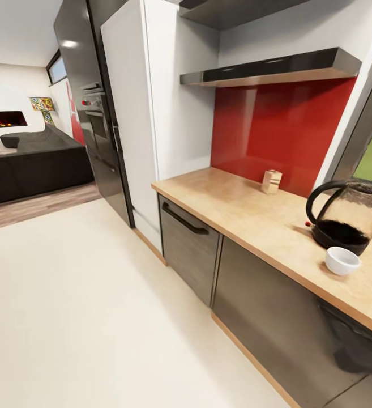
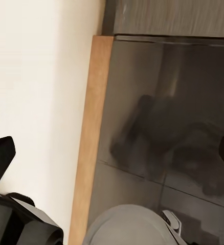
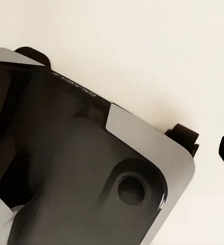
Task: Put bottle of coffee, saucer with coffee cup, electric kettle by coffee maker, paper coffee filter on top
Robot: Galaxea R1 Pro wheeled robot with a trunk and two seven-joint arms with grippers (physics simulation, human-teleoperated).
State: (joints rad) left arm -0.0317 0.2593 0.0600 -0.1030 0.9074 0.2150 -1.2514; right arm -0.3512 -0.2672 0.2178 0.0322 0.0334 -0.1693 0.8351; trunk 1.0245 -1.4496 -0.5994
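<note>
The pale wood countertop (image 1: pixel 236 207) runs along the right in the head view. On it stands the dark, rounded electric kettle (image 1: pixel 345 218) with its loop handle. A small white coffee cup (image 1: pixel 342 260) sits just in front of the kettle, near the counter's front edge; its handle is hidden. My left gripper (image 2: pixel 112 158) is open and empty, low beside the dark cabinet front (image 2: pixel 168 127). My right gripper (image 3: pixel 112 153) is open over my own base (image 3: pixel 91 168) and the floor. The coffee maker, bottle of coffee, paper coffee filter and saucer are out of view.
A small tan container (image 1: pixel 271 181) stands by the red backsplash (image 1: pixel 276 130), under a dark wall shelf (image 1: pixel 270 71). Below the counter is a steel dishwasher front (image 1: pixel 188 243). A white tall unit (image 1: pixel 132 113) and black oven column (image 1: pixel 95 119) stand beyond. Pale floor (image 1: pixel 84 306) lies open to the left.
</note>
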